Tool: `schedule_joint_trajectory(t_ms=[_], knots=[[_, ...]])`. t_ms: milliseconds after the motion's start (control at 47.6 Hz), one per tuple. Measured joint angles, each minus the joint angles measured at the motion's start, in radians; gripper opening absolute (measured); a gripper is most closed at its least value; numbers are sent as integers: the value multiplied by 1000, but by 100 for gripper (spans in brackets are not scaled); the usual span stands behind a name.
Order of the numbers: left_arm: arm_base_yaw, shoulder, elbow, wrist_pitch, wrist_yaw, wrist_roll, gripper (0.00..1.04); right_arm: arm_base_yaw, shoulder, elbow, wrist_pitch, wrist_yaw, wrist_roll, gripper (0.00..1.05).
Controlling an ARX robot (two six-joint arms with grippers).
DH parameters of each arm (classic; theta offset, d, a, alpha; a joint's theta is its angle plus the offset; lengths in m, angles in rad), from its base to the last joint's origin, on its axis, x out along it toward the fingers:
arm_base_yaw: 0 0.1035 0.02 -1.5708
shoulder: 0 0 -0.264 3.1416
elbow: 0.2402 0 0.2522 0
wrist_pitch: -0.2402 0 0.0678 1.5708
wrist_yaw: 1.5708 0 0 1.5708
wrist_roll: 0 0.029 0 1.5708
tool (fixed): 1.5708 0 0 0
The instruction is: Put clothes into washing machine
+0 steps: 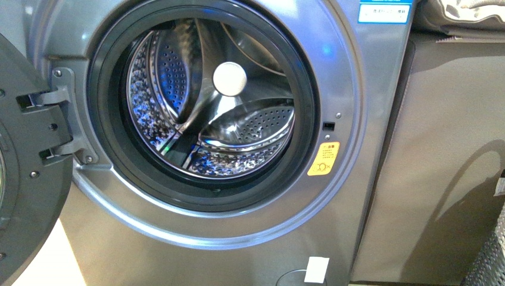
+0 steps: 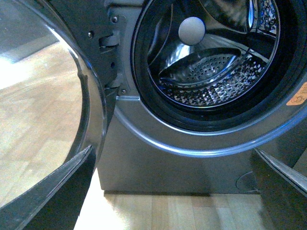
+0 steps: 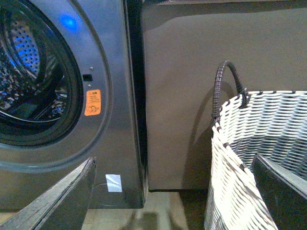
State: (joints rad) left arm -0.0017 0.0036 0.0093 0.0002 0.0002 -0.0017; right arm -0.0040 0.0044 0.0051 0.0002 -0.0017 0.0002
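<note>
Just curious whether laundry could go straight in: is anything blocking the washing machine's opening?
Nothing visible blocks the washing machine: its door is swung open to the left and the drum looks empty. No clothes are in view.

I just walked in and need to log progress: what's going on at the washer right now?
Nothing is being handled yet. The washing machine stands with its door swung open and its drum empty. The left gripper and right gripper are both open and hold nothing. The right one faces a wicker basket beside a grey-brown cabinet; no clothes show in any view.
</note>
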Motion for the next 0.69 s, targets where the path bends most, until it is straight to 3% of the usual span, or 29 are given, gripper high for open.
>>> schedule_joint_trajectory(t_ms=[588,693], knots=[[0,0,0,0,0,0,98,0,0,0,0,0,0,97],[0,0,0,0,0,0,98,-17,-5,-2,113,-77,61,97]])
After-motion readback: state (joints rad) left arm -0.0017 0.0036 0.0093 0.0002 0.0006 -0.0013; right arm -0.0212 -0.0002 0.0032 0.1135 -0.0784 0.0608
